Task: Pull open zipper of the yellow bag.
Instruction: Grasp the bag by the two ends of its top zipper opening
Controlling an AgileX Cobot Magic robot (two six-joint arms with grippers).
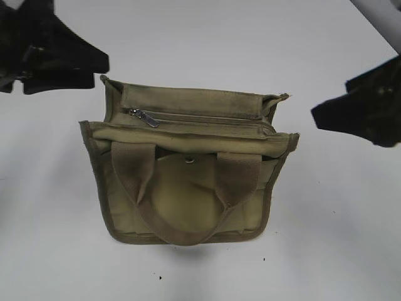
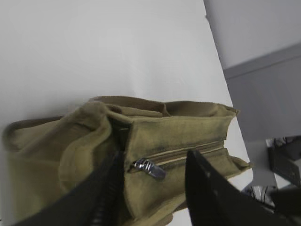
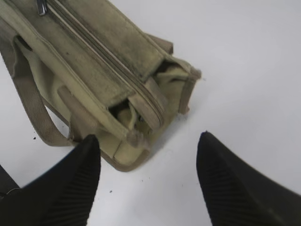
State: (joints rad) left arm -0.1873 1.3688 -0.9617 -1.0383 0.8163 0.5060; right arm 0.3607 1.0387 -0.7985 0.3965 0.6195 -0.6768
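Black arms; tapered jaws with ribbed pads (image 3: 80, 188).

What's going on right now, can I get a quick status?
Left gripper open, straddling the zipper pull, not gripping. Right gripper open, empty, off the yellow bag's end. Zipper closed. Nothing blocking.

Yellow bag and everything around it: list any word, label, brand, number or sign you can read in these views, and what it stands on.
None readable in any view.
yellow bag: plain canvas, no printed text or label showing.
zipper pull tab: bare metal, too small and blurred to show any marking.
snap button: too small to tell any stamp.
table: only small dark specks, no writing.
left end effector and right end effector: plain black, no lettering.
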